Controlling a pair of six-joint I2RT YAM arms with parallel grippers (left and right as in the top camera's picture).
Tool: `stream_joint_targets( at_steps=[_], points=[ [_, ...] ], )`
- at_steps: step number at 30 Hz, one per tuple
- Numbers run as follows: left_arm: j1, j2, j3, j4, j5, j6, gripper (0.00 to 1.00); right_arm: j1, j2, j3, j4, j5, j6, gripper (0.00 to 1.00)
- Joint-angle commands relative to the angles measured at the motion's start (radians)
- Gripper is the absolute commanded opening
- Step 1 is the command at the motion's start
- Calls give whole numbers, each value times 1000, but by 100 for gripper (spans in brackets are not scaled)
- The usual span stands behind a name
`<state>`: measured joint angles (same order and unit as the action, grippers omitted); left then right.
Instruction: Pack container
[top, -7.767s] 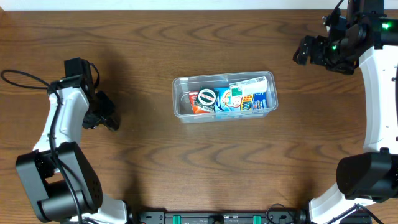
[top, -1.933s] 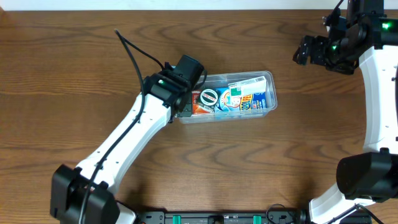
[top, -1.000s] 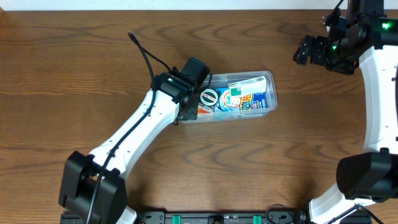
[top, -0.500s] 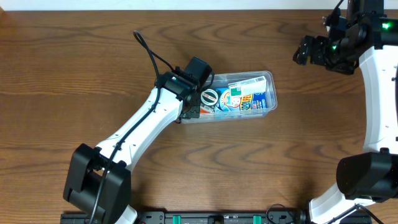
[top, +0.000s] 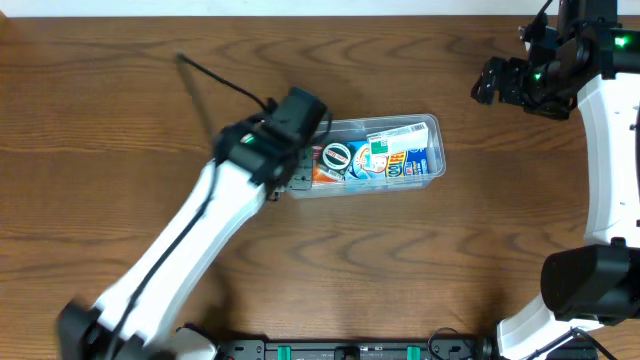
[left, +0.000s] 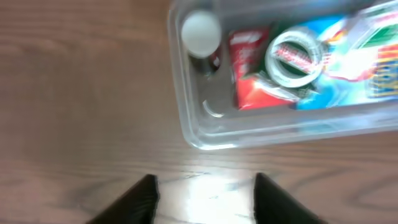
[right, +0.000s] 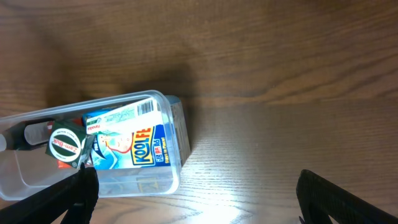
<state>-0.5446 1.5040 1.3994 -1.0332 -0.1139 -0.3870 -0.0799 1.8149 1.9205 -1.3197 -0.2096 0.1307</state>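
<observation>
On the table (top: 400, 270), one container (top: 380, 188), one green box (top: 334, 156) inside, left jaws and right jaws apart, empty

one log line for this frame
left tool: open, empty, by container left end | right tool: open, empty, apart from container | container: holds packets, green box

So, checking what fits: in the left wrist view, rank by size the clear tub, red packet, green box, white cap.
1. Clear rectangular plastic tub
2. red packet and green box, about alike (packet partly covered)
3. white round cap, smallest
</observation>
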Motion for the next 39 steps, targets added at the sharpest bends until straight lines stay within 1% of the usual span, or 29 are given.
stream_joint_targets(
  at_steps=[1,7,9,13,15,18,20,22,25,28,30,34,37,39],
  points=[
    [-1,-122,27,-6,-6,-4,98,8,-3,12,-1,-5,14,99],
    [-2,-286,27,-22,-6,-3,98,8,-3,12,-1,-4,14,99],
    [-2,-331,27,-66,-10,1,98,8,-3,12,-1,-4,14,99],
    [-2,-408,27,-154,-116,-2,98,8,-3,12,-1,-5,14,99],
    [-2,-452,26,-179,-193,-4,98,8,-3,12,-1,-4,14,99],
    [-2,-507,7,-178,-334,-5,98,8,-3,12,-1,-4,14,99],
    [5,-537,-18,-161,-443,-34,98,8,-3,12,-1,-4,14,99],
    [33,-568,-51,-126,-467,-38,98,8,-3,12,-1,-4,14,99],
    [123,-642,-143,-12,-433,-38,98,8,-3,12,-1,-5,14,99],
    [230,-726,-282,173,-336,-30,98,8,-3,12,-1,-5,14,99],
    [299,-795,-402,319,-241,-6,98,8,-3,12,-1,-5,14,99],
    [391,-925,-634,570,-70,35,98,8,-3,12,-1,-4,14,99],
    [457,-1038,-825,758,58,42,98,8,-3,12,-1,-5,14,99],
    [486,-1099,-924,855,115,42,98,8,-3,12,-1,-5,14,99]
  ],
)
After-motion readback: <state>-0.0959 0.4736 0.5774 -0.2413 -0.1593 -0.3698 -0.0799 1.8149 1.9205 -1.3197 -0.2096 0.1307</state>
